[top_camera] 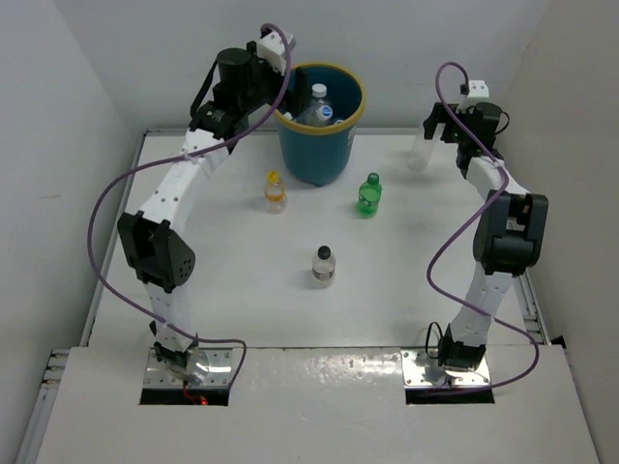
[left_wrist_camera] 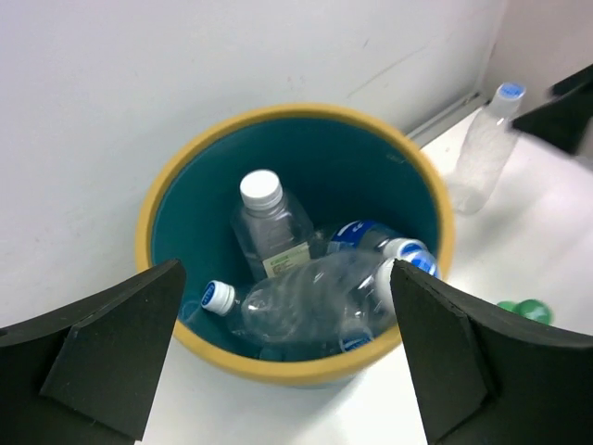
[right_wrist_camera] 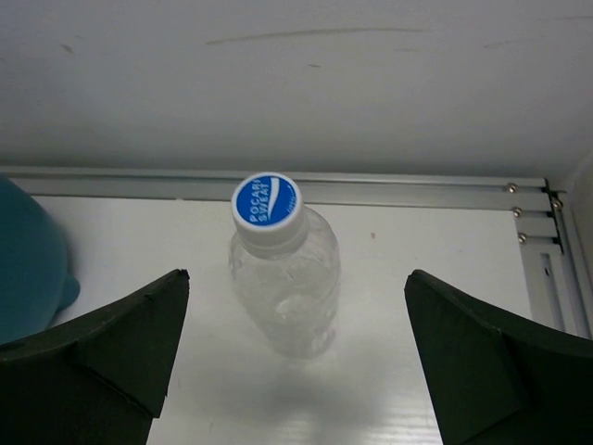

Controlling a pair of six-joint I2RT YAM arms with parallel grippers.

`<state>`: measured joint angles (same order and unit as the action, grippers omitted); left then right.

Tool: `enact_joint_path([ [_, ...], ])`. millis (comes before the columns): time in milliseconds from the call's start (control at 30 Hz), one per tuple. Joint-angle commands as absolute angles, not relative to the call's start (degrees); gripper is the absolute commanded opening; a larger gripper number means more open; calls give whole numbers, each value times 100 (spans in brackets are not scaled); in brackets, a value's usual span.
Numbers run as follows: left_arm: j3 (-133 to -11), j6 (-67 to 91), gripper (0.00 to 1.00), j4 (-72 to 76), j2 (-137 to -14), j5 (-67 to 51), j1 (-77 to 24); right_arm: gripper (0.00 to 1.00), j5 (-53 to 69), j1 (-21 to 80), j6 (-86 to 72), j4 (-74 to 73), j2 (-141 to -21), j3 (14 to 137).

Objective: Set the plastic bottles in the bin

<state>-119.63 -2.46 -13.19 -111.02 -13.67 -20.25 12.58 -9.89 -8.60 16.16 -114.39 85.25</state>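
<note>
Top external view: bin, teal with a yellow rim, stands upright at the far middle of the counter. Several clear bottles lie inside it.

Four bottles on the counter, all upright:
- orange-filled bottle, yellow cap, near the bin, on its near left side
- green bottle, near the bin, on its near right side
- clear black-capped bottle, mid-counter, well apart from the others
- clear blue-capped bottle, far right, close to the back wall

Left wrist view: left fingers are spread apart, holding nothing, hanging over the bin's mouth. Inside the bin: a white-capped bottle leaning toward the far wall, with clear blue-capped bottles lying on their sides below and beside it. Exact count in the pile cannot be told.

Right wrist view: right fingers are spread wide, one on each side of the clear blue-capped bottle, with clear gaps on both sides and no contact. Cap reads "Pocari Sweat". Bottle looks empty. Bin wall shows at the left edge of this view.
</note>
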Motion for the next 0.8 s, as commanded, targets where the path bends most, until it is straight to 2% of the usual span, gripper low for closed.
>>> enact_joint_path([
  [0,-11804,149,100,-1037,-10416,-1468,-1943,99,1468,-844,-914,2355,-11767,8921],
  [300,-11391,360,100,-1037,-9967,-1582,-1837,100,1169,-668,-791,2671,-12900,9948],
  [367,-11304,360,100,-1090,-9783,-1529,-1785,94,1143,-659,-800,2777,-13016,10045],
  [400,-11251,360,100,-1090,-9721,-1529,-1784,88,1125,-650,-800,2821,-13121,10037],
  [433,-11128,360,100,-1090,-9669,-1460,-1732,72,1116,-642,-791,2952,-13122,10020],
  [500,-11005,290,100,-1090,-9510,-1354,-1731,57,1063,-633,-791,2997,-13096,9915],
  [533,-10873,229,100,-1090,-9449,-1293,-1662,37,1098,-633,-791,3075,-13061,9871],
  [633,-10575,229,100,-1090,-9230,-1240,-1521,6,1230,-650,-835,3347,-12666,9458],
  [700,-10407,229,100,-1090,-9124,-1239,-1389,0,1300,-624,-914,3462,-12192,9273],
  [767,-10091,395,100,-1020,-8930,-1239,-1249,0,1554,-615,-1229,3515,-11693,9237],
])
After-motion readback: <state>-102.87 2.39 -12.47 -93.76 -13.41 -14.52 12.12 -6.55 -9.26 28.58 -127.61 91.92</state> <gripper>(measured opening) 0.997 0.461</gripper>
